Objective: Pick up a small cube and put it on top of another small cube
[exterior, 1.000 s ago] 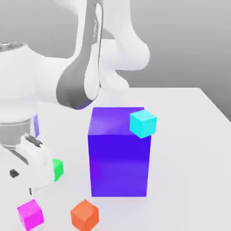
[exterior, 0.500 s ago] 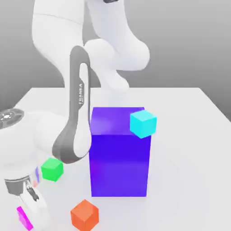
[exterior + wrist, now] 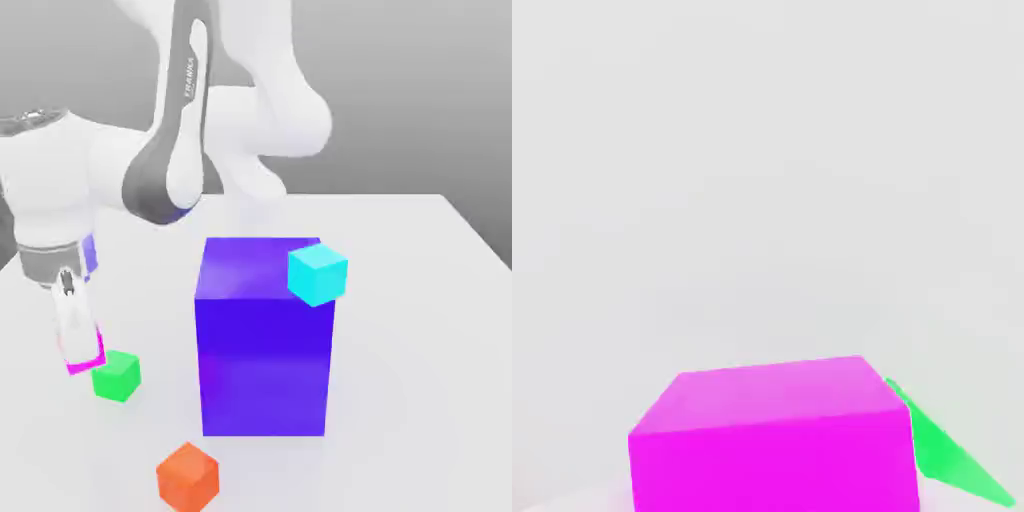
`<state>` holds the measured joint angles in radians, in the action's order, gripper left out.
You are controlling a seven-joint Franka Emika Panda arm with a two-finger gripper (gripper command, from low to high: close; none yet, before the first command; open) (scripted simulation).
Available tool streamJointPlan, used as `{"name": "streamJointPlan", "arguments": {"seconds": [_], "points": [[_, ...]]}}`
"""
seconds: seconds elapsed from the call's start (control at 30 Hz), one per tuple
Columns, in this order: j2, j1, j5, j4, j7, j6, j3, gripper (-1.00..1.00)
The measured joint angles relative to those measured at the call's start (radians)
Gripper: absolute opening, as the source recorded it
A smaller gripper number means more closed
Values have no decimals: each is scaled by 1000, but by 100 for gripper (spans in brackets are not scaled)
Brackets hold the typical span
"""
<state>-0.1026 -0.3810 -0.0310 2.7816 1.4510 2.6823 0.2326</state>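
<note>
Pick done: end effector (image 3: 80, 352) is clamped shut on the pink cube (image 3: 84, 360), lifted off the counter (image 3: 420, 300). Green cube (image 3: 117, 376) sits just beside and slightly below it. Left: align over green, lower, release.

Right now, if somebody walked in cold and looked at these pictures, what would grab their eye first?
Probably the big purple-blue block in the middle of the white table, with a cyan cube at its upper corner on the exterior view's right. Next, the gripper on the exterior view's left, shut on the magenta cube and holding it beside the green cube. An orange cube sits alone near the front.
</note>
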Motion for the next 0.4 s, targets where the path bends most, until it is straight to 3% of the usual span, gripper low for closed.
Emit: {"name": "streamJointPlan", "arguments": {"seconds": [0.13, 0.3, 0.33, 0.4], "points": [[-27, -39, -41, 83, 75, 56, -5, -100], [143, -33, 70, 82, 1, 222, -29, -100], [164, -38, 89, 81, -13, 241, -37, 100], [164, -38, 89, 81, -12, 241, -37, 100]]}}
